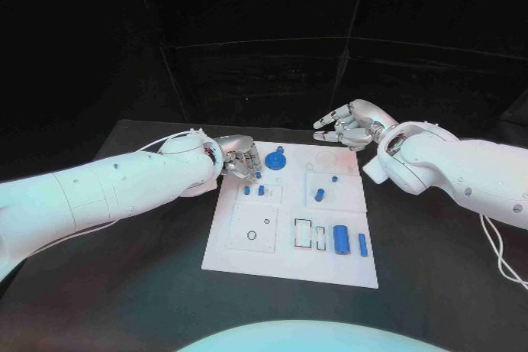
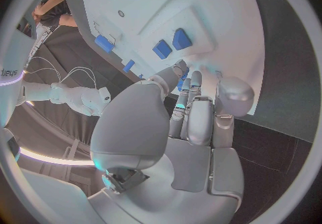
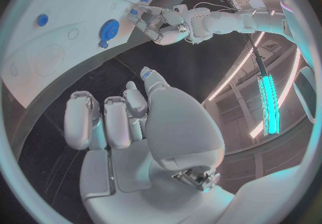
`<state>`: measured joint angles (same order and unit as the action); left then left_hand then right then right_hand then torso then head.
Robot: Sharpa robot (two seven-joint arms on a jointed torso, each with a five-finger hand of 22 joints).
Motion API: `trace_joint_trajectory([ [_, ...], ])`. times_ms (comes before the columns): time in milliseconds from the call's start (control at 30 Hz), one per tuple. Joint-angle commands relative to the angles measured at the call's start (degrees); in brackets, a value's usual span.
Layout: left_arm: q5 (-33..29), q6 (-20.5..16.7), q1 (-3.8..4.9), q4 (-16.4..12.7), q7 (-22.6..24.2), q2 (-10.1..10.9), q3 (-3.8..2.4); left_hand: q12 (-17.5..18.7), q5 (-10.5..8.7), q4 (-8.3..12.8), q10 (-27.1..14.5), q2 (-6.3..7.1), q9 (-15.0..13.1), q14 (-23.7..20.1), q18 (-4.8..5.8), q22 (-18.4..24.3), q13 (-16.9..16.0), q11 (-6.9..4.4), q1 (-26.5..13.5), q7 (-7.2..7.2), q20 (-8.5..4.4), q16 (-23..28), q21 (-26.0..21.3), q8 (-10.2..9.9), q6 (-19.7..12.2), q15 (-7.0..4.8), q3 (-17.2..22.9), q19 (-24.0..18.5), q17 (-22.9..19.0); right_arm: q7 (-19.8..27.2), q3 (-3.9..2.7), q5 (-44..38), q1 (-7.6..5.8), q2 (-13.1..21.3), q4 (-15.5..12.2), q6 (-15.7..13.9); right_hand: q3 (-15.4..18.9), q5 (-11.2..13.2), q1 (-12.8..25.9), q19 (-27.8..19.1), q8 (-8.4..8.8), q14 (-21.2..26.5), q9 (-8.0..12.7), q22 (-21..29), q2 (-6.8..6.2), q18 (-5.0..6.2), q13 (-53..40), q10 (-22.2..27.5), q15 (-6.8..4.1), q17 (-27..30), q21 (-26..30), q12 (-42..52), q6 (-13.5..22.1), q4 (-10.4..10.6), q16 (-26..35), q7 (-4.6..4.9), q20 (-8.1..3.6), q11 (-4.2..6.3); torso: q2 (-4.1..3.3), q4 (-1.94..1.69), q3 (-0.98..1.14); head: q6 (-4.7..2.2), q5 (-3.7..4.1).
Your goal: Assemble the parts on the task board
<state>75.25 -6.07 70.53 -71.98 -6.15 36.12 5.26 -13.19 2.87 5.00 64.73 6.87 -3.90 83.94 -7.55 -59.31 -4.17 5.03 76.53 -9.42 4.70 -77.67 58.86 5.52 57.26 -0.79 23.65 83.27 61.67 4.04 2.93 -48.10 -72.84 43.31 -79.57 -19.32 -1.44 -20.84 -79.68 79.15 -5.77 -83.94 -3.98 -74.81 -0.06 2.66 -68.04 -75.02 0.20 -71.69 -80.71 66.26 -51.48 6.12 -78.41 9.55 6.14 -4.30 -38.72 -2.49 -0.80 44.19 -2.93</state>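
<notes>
left hand (image 1: 234, 163) sits over the task board (image 1: 281, 264) at its far left corner, fingers curled down together toward the surface; a small blue bit shows at the fingertips (image 2: 181, 76) in the left wrist view but can't tell if it's actually pinched or just lying under them. just beside that hand on the board: two small blue blocks (image 1: 254, 189) side by side, and the blue gear (image 1: 276, 161) a little further toward the board's far edge, near the fingers but apart from them. right hand (image 1: 348, 124) hovers off the board beyond its far right corner, over the black table (image 1: 132, 291), fingers loosely curled and spread, nothing in them; right wrist view shows it clear of the board edge, with the gear (image 3: 109, 29) and the left hand (image 3: 161, 23) on the far side of it. nearest part to the right hand is a small blue peg (image 1: 334, 179) in the far right section, with another blue peg (image 1: 319, 194) just below it, both well apart from the hand. near edge of the board, well away from both hands: blue cylinder (image 1: 341, 240) lying flat with a thin blue bar (image 1: 362, 245) just beside it on the right, and dark-outlined rectangular slots (image 1: 303, 234) to their left
</notes>
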Motion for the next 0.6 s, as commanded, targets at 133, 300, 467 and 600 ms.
trace_joint_trajectory([
  [133,-0.1,-0.5,0.08,-0.3,0.0,-0.1,-0.05,-0.5,0.04,0.3,0.6,0.01,-0.1,1.0,0.96,-0.2,-0.1,-0.11,0.7,0.02,0.37,-0.2,0.3,0.4,0.5,0.5,0.0,-0.1,0.0,0.4,-0.03,0.1,-0.08,-0.1,0.0,0.4,-0.5,-0.3,0.4,-0.4,-0.33,-2.2,0.0,0.1,0.01,1.16,0.1,0.5,-0.32,0.1,0.2,-0.2,0.2,0.0,0.2,0.01,0.05,0.01,0.0,0.02,0.0,-0.02,0.0],
  [300,-0.1,-0.7,0.07,-0.4,0.2,-0.2,-0.05,-0.5,0.04,0.4,0.7,-0.06,-0.1,1.0,0.97,-0.2,-0.1,-0.15,0.8,0.04,0.36,-0.2,0.4,0.5,0.6,0.48,0.1,-0.1,-0.1,0.4,-0.03,0.1,-0.06,-0.1,0.0,0.4,-0.5,-0.3,0.4,-0.4,-0.33,-2.2,0.0,0.1,0.01,1.16,0.1,0.5,-0.32,0.1,0.2,-0.2,0.2,0.0,0.2,0.01,0.05,0.01,-0.01,0.06,0.02,-0.05,-0.02],
  [467,-0.1,-1.0,0.07,-0.5,0.4,-0.2,-0.05,-0.6,0.04,0.4,0.8,-0.12,-0.1,1.0,0.97,-0.3,-0.1,-0.17,0.9,0.05,0.36,-0.2,0.4,0.5,0.7,0.46,0.2,-0.1,-0.1,0.4,-0.03,0.1,-0.05,-0.2,0.1,0.4,-0.5,-0.3,0.4,-0.4,-0.33,-2.2,0.0,0.1,0.01,1.16,0.1,0.5,-0.32,0.1,0.2,-0.2,0.2,0.0,0.2,0.01,0.05,0.01,-0.01,-0.01,0.0,-0.01,0.02],
  [600,-0.1,-1.3,0.07,-0.5,0.7,-0.2,-0.05,-0.6,0.04,0.4,0.9,-0.16,-0.1,1.0,0.96,-0.3,-0.1,-0.18,0.9,0.04,0.35,-0.2,0.4,0.5,0.8,0.45,0.2,-0.1,-0.1,0.4,-0.03,0.1,-0.04,-0.2,0.2,0.4,-0.5,-0.3,0.4,-0.4,-0.33,-2.2,0.0,0.1,0.01,1.16,0.1,0.5,-0.32,0.1,0.2,-0.2,0.2,0.0,0.2,0.01,0.05,0.01,0.0,0.02,0.0,-0.04,0.0],
])
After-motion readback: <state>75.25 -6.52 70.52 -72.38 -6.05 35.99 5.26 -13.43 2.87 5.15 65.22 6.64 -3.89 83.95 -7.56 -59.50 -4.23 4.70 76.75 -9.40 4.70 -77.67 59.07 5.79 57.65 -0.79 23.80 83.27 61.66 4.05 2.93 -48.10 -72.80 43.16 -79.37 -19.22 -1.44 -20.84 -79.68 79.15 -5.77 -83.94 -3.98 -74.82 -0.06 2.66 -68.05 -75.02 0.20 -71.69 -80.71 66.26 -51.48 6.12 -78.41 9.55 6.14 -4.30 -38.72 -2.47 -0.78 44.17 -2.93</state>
